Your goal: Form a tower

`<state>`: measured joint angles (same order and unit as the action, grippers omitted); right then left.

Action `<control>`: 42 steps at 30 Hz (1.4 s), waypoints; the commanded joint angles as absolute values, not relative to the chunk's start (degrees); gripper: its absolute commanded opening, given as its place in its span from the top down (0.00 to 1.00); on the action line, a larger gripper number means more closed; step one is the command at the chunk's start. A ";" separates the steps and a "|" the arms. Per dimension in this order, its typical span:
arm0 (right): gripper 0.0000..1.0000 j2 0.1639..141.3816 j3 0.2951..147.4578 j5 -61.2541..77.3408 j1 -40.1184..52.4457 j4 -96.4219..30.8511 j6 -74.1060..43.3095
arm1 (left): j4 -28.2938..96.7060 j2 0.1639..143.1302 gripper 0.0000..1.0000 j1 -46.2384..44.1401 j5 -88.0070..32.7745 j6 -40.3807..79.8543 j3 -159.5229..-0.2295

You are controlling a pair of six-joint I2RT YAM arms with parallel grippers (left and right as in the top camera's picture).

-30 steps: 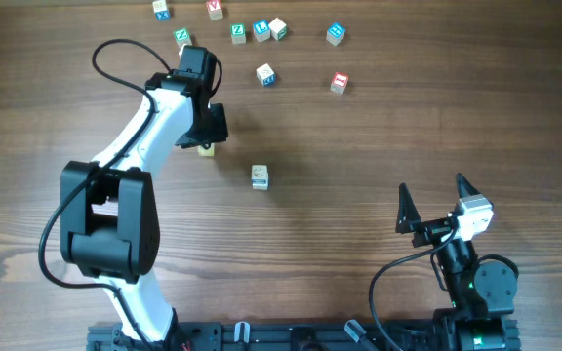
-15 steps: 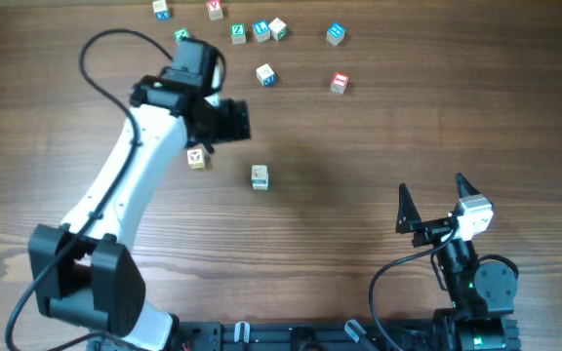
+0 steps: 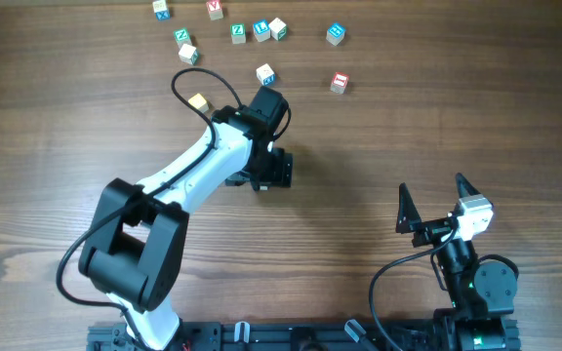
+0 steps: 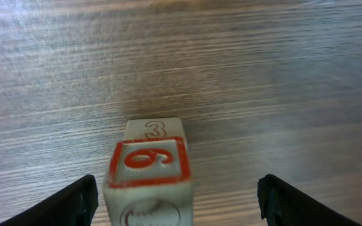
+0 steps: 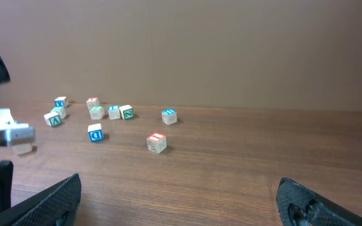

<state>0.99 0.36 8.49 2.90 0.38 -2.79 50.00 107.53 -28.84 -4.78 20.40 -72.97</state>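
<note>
- looking at the tower (image 4: pixel 148 166): small pale wooden letter cubes stacked one wide, with a red-framed "9" face on top and a pale "3" face showing just behind it; cannot tell how many cubes high.
- judged light, rigid and smooth-sided; not fragile, but easy to topple with a sideways nudge.
- best taken on two opposite flat sides, squarely and not across corners, so that nothing twists or slips out.
- any cube added on top likely needs a straight, gentle lowering and a clean release, given the narrow base.
- stands on the bare wooden surface (image 4: pixel 281 75), about mid-way across, well apart from the loose cubes (image 3: pixel 339 82) scattered along the far edge.
- hidden from above beneath the left tool (image 3: pixel 269 168).
- seen from the left wrist, sits between the two dark fingers (image 4: pixel 74 201), nearer the left-hand one in that view, touching neither.
- left tool spread wide, holding nothing, with a clear gap on both sides of the stack.
- right tool (image 3: pixel 432 200) also spread wide and empty, parked near the front edge, well apart from the tower.
</note>
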 commanded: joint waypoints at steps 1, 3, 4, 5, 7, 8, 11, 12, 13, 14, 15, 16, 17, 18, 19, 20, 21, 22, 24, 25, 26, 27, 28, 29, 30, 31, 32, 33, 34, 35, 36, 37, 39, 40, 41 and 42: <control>0.00 0.54 0.30 7.84 3.03 0.56 -3.16 | 49.58 109.36 0.18 -29.15 -1.17 24.36 -72.20; 0.00 0.54 0.30 7.84 3.03 0.56 -3.14 | 48.93 109.86 0.27 -29.12 -1.19 24.51 -72.20; 0.00 0.54 0.30 7.84 3.03 0.56 -3.14 | 48.71 109.93 0.30 -29.15 -1.23 24.53 -72.20; 0.00 0.54 0.30 7.84 3.03 0.56 -3.16 | 48.71 110.02 0.34 -29.15 -1.21 24.53 -72.20; 0.00 0.54 0.30 7.84 3.03 0.56 -3.11 | 48.75 110.52 0.39 -29.15 -1.21 24.53 -72.20; 0.00 0.54 0.30 7.86 3.03 0.56 -3.14 | 48.58 110.78 0.40 -29.15 -1.21 24.51 -72.20; 0.00 0.54 0.30 7.86 3.03 0.56 -3.16 | 47.27 111.50 0.41 -29.15 -1.21 24.51 -72.20; 0.00 0.54 0.30 7.84 3.03 0.56 -3.14 | 47.09 111.61 0.44 -29.15 -1.19 24.51 -72.20; 0.01 0.54 0.30 7.86 3.03 0.56 -3.11 | 47.00 111.77 0.46 -29.15 -1.19 24.51 -72.20; 0.00 0.54 0.30 7.84 3.03 0.56 -3.16 | 47.00 111.90 0.47 -29.15 -1.15 24.51 -72.20; 0.00 0.54 0.30 7.84 3.03 0.56 -3.14 | 47.03 112.03 0.47 -29.15 -0.95 24.49 -72.20; 0.00 0.54 0.30 7.86 3.03 0.56 -3.14 | 47.03 112.20 0.48 -29.15 -0.80 24.51 -72.20; 0.00 0.54 0.30 7.86 3.03 0.56 -3.16 | 47.05 112.55 0.51 -29.15 -0.80 24.51 -72.20; 0.00 0.54 0.30 7.84 3.03 0.56 -3.16 | 47.07 112.79 0.53 -29.15 -0.80 24.51 -72.20; 0.00 0.54 0.30 7.84 3.03 0.56 -3.14 | 47.07 112.86 0.56 -29.15 -0.80 24.51 -72.20; 0.00 0.54 0.30 7.86 3.03 0.56 -3.16 | 47.03 112.95 0.59 -29.15 -0.80 24.51 -72.20; 0.00 0.54 0.30 7.86 3.03 0.56 -3.16 | 46.92 112.95 0.62 -29.15 -0.80 24.51 -72.20; 0.00 0.54 0.30 7.86 3.03 0.56 -3.14 | 46.89 112.95 0.65 -29.15 -0.80 24.51 -72.20; 0.00 0.54 0.30 7.84 3.03 0.56 -3.14 | 46.96 112.95 0.69 -29.15 -0.80 24.53 -72.20; 0.00 0.54 0.30 7.84 3.03 0.56 -3.14 | 46.96 112.95 0.71 -29.15 -0.80 24.53 -72.20; 0.00 0.54 0.30 7.84 3.03 0.56 -3.14 | 46.94 112.95 0.71 -29.15 -0.78 25.08 -72.20; 0.00 0.54 0.30 7.84 3.03 0.56 -3.14 | 46.92 112.95 0.73 -29.15 -0.78 26.13 -72.20; 0.00 0.54 0.30 7.84 3.03 0.56 -3.16 | 46.74 112.95 0.73 -29.15 -0.75 26.65 -72.20; 0.00 0.54 0.30 7.86 3.03 0.56 -3.14 | 46.52 112.95 0.73 -29.15 -0.78 26.65 -72.20; 0.00 0.54 0.30 7.86 3.03 0.56 -3.14 | 46.46 112.95 0.73 -29.15 -0.78 26.63 -72.20; 0.00 0.54 0.30 7.84 3.03 0.56 -3.14 | 46.44 112.95 0.71 -29.15 -0.78 26.63 -72.20; 0.00 0.54 0.30 7.86 3.03 0.56 -3.14 | 46.46 112.95 0.60 -29.15 -0.78 26.63 -72.20; 0.00 0.54 0.30 7.84 3.03 0.56 -3.14 | 46.46 112.95 0.47 -29.15 -0.80 26.63 -72.20; 0.00 0.54 0.30 7.84 3.03 0.56 -3.14 | 46.46 112.95 0.33 -29.15 -0.80 26.61 -72.20; 0.00 0.54 0.30 7.84 3.03 0.56 -3.14 | 46.44 112.95 0.19 -29.15 -0.80 26.61 -72.20; 0.00 0.54 0.30 7.84 3.03 0.56 -3.14 | 46.22 112.95 0.13 -29.15 -0.78 26.57 -72.20; 0.00 0.54 0.30 7.86 3.03 0.56 -3.14 | 45.89 112.95 0.08 -29.15 -0.80 26.17 -72.20; 0.00 0.54 0.30 7.84 3.03 0.56 -3.14 | 44.91 112.81 0.06 -28.84 -0.54 25.76 -72.47; 0.00 0.54 0.30 7.86 3.03 0.56 -3.14 | 44.34 112.77 0.06 -28.29 -0.56 25.78 -73.12; 0.00 0.54 0.30 7.84 3.03 0.56 -3.14 | 44.27 112.62 0.06 -27.40 -0.54 25.76 -74.52; 0.00 0.54 0.30 7.86 3.03 0.56 -3.14 | 44.34 112.60 0.05 -26.52 -0.56 25.76 -75.88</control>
